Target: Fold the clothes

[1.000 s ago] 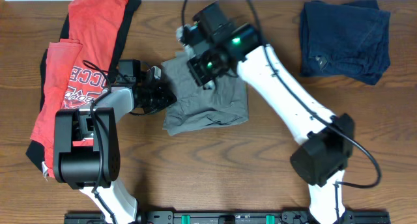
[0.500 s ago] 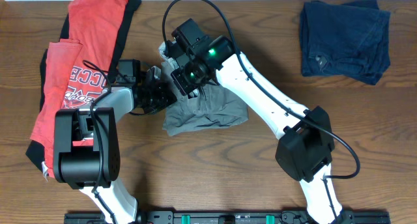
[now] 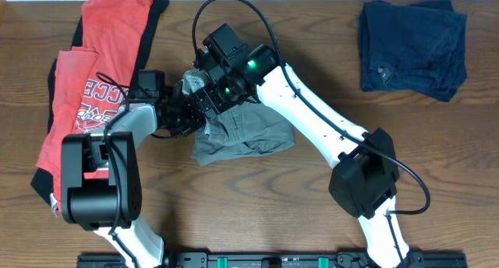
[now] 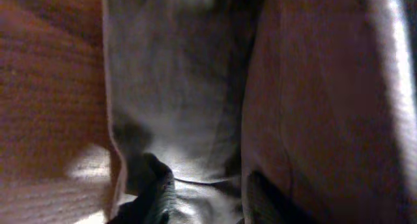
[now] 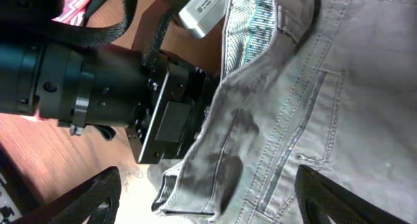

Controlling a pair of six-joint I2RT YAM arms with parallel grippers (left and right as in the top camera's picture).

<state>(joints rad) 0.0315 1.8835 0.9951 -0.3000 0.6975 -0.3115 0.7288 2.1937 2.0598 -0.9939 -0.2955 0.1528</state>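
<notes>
Shorts (image 3: pixel 249 132) in a rumpled grey heap mid-bench (image 3: pixel 312 221), a little left of centre, with pale patterned waistband lining turned up at the heap's far-left part. Right jaws spread wide over that part, fingertips well apart in the right wrist view. Left jaws pressed close against the cloth at the heap's left side; partly open, cannot tell whether still moving. Red T-shirt (image 3: pixel 101 58) along the left edge, navy garment (image 3: pixel 412 46) at the far right corner.
</notes>
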